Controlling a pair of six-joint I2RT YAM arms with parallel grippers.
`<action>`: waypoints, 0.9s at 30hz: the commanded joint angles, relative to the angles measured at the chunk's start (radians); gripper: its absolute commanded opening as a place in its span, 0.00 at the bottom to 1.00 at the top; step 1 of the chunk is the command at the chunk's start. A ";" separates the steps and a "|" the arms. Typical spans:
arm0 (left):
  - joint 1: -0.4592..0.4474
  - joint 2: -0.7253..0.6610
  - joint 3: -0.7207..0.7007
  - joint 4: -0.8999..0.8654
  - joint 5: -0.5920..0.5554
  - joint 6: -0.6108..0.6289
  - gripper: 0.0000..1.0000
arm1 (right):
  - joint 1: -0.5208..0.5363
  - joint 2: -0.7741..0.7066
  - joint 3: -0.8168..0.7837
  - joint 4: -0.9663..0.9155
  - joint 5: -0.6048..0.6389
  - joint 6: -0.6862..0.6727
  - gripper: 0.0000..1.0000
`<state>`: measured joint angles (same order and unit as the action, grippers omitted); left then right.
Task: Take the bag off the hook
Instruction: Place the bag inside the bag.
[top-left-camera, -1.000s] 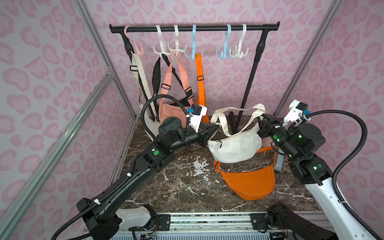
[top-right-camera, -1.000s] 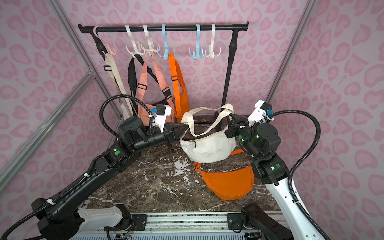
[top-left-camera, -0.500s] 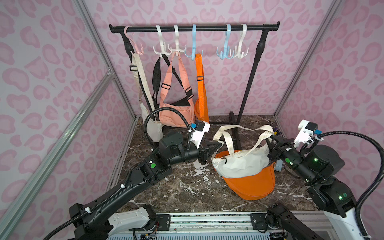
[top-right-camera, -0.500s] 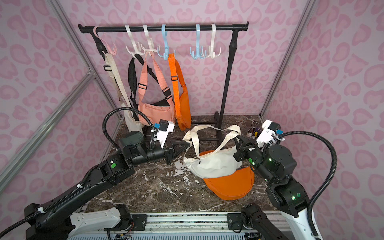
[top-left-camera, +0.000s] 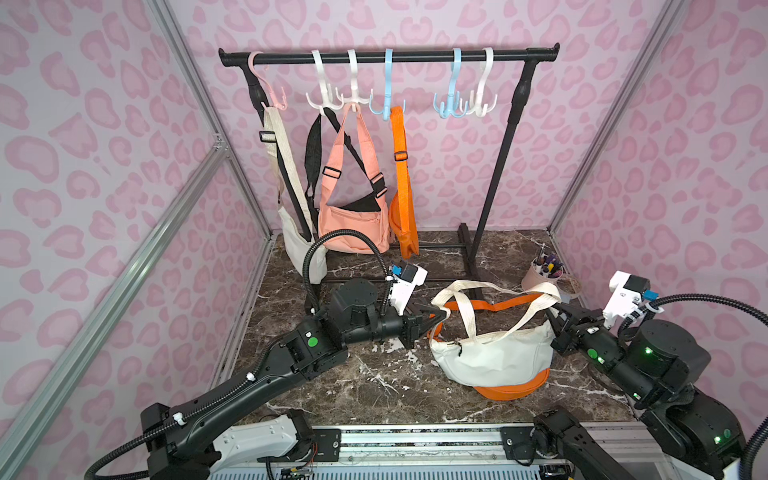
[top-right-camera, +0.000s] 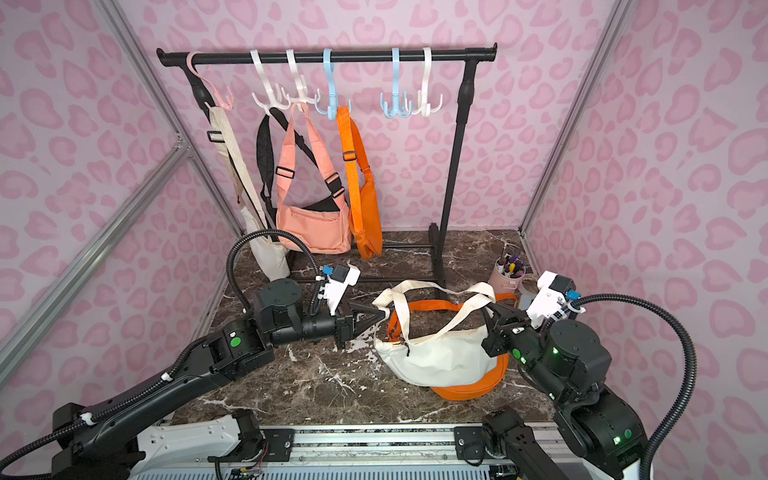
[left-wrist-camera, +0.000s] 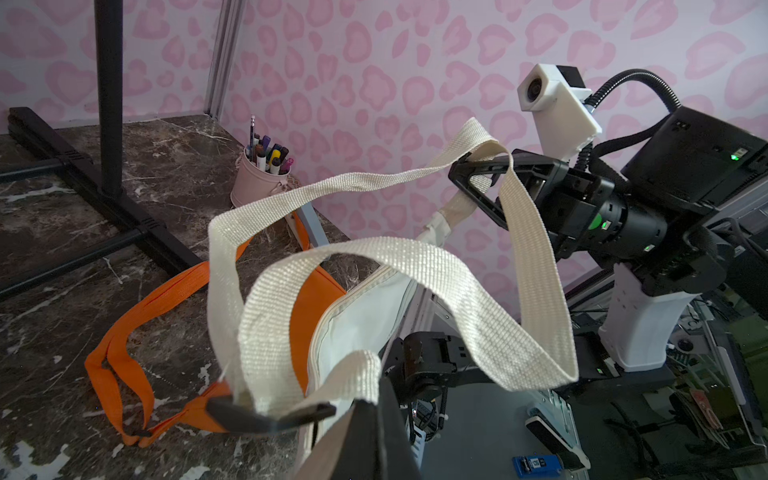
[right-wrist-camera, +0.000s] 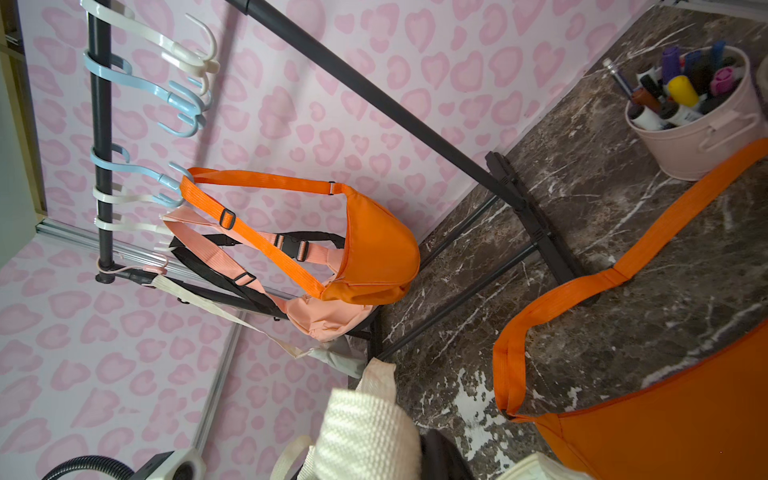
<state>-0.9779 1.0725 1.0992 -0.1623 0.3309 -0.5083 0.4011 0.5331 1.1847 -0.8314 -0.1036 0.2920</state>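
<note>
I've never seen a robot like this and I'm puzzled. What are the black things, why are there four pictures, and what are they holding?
The black things are two robot arms, a left arm and a right arm. Two pictures look down from a camera above, side by side like two eyes. The other two come from a little camera on each arm's wrist. At the back stands a black rack with hooks, where bags hang, like the peach bag. A cream bag hangs in the air above an orange bag on the marble tabletop, and a pink bucket of pens stands in the corner. The left fingers and the right fingers are both pinched shut on the cream bag's strap, one on each side.
</note>
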 joint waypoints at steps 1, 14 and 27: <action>-0.007 -0.006 -0.029 0.026 -0.031 -0.035 0.03 | 0.001 -0.008 0.006 -0.053 0.050 -0.012 0.00; -0.008 0.089 0.014 -0.095 -0.134 -0.051 0.03 | 0.001 0.057 -0.035 -0.108 0.191 0.021 0.00; 0.063 0.400 0.116 -0.087 -0.205 -0.166 0.03 | -0.055 0.317 -0.178 0.050 0.247 0.088 0.00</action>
<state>-0.9314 1.4372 1.1988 -0.2596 0.1257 -0.6289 0.3656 0.8307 1.0325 -0.8581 0.1509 0.3599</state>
